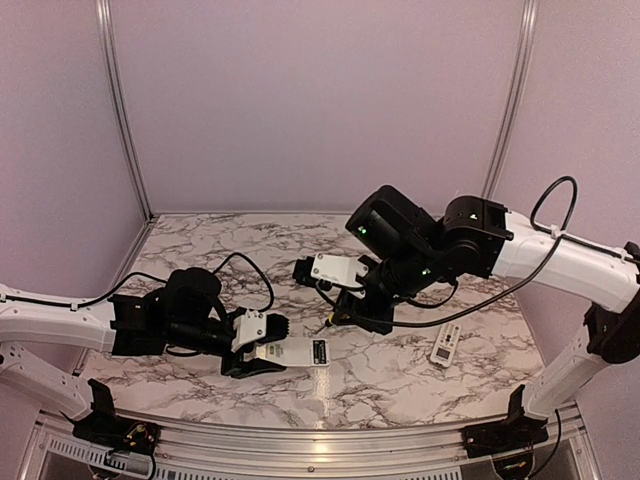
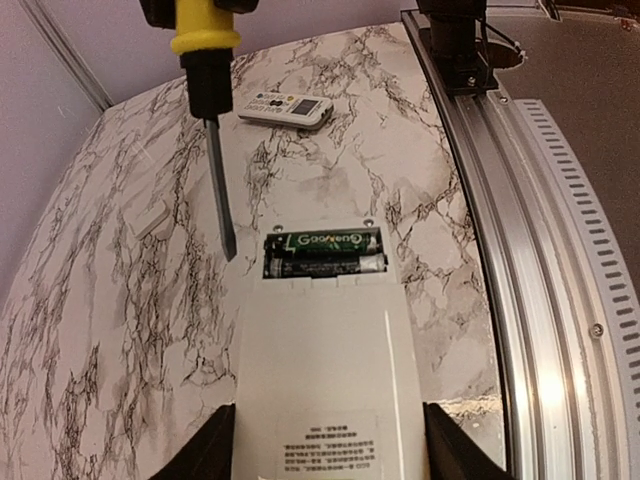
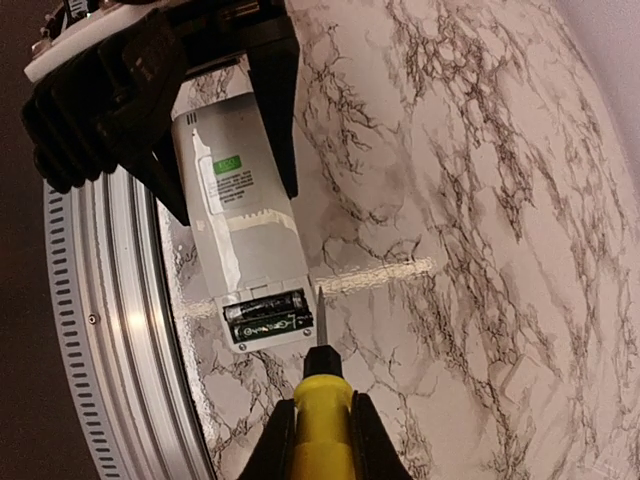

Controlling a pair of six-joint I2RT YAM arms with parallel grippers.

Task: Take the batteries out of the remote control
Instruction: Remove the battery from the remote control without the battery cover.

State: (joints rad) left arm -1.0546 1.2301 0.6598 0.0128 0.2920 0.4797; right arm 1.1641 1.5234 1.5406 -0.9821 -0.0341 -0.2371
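Note:
A white remote [image 2: 320, 370] is held back-up above the marble table, its battery bay open. Two dark batteries [image 2: 322, 252] sit side by side in the bay, also seen in the right wrist view [image 3: 265, 315]. My left gripper [image 2: 325, 445] is shut on the remote's body, one finger on each long side; in the top view it [image 1: 262, 347] holds the remote [image 1: 295, 352] near the front edge. My right gripper [image 3: 322, 432] is shut on a yellow-handled screwdriver [image 3: 322, 400]. The blade tip [image 2: 229, 250] hovers just beside the bay's edge, apart from the batteries.
A second white remote [image 1: 446, 343] lies button-side up at the right, also in the left wrist view [image 2: 285, 106]. A small flat grey cover plate [image 2: 152, 220] lies on the table left of the screwdriver. The table's aluminium front rail [image 2: 500, 250] runs close by the held remote.

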